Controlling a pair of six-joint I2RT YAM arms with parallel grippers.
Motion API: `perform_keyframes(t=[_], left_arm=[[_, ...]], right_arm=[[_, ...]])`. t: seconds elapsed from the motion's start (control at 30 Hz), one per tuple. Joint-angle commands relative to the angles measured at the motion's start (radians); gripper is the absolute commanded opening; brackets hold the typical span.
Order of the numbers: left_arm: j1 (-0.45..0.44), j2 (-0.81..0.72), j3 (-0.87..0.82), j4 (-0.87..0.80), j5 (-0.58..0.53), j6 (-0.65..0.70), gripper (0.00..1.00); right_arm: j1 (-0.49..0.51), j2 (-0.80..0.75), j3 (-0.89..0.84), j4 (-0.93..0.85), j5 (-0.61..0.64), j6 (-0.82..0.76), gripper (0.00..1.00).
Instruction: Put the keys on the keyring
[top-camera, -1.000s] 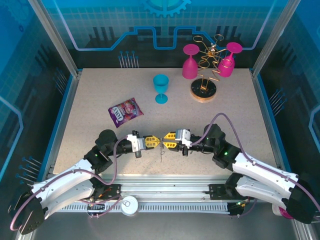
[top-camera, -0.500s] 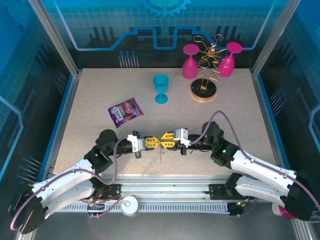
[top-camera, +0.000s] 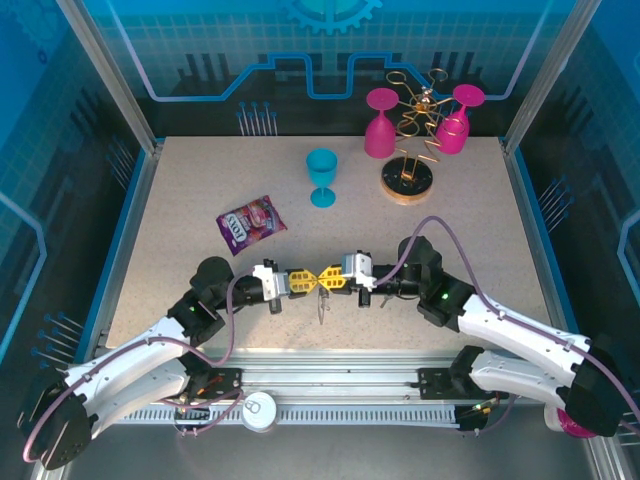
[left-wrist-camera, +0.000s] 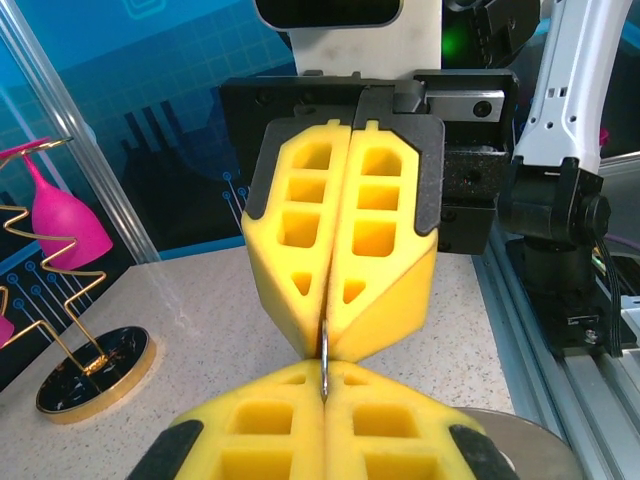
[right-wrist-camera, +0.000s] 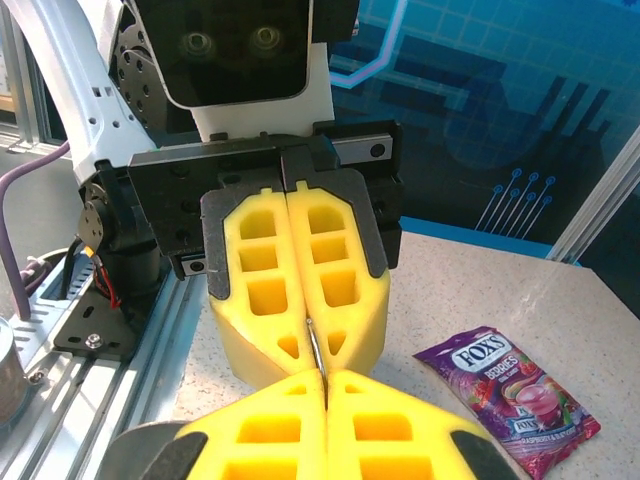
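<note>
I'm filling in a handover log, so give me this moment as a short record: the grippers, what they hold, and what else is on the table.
left gripper: shut, fingertips against the right's
right gripper: shut
held: thin metal piece, pinched by both; key or keyring, cannot tell
below the tips: thin dark item, unclear
far side: blue goblet, gold wire stand
left of centre: candy packet
</note>
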Motion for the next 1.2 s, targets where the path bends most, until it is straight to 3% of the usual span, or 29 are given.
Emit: perform_keyframes(t=[0.0,0.07,0.2,0.37,0.67,0.73,0.8,0.87,1.0,1.17], left_arm=[[-0.015,-0.003,0.031,0.005,0.011,-0.002,0.00],[-0.014,-0.008,0.035,-0.038,-0.029,0.017,0.07],[-0.015,-0.011,0.072,-0.183,-0.071,0.080,0.09],[-0.014,0.003,0.104,-0.297,-0.086,0.134,0.01],[-0.018,0.046,0.169,-0.439,-0.114,0.204,0.00],[-0.020,0.037,0.161,-0.420,-0.106,0.204,0.00],[-0.020,0.021,0.135,-0.362,-0.089,0.187,0.00],[-0.018,0.006,0.100,-0.277,-0.071,0.152,0.00],[-0.019,0.001,0.051,-0.146,-0.039,0.098,0.00],[-0.018,0.004,0.043,-0.127,-0.004,0.081,0.00]], right_arm=[[0.026,0.013,0.051,-0.067,-0.030,-0.038,0.00],[0.026,0.008,0.064,-0.121,-0.011,-0.056,0.00],[0.026,0.011,0.121,-0.265,0.033,-0.098,0.00],[0.028,0.020,0.178,-0.391,0.047,-0.125,0.00],[0.070,0.070,0.300,-0.570,0.096,-0.172,0.00],[0.068,0.051,0.284,-0.534,0.109,-0.159,0.00],[0.052,0.016,0.222,-0.452,0.122,-0.118,0.22],[0.021,-0.028,0.139,-0.347,0.096,-0.080,0.33],[-0.027,-0.064,0.034,-0.197,0.026,-0.017,0.35],[-0.030,-0.050,0.012,-0.159,0.008,-0.015,0.33]])
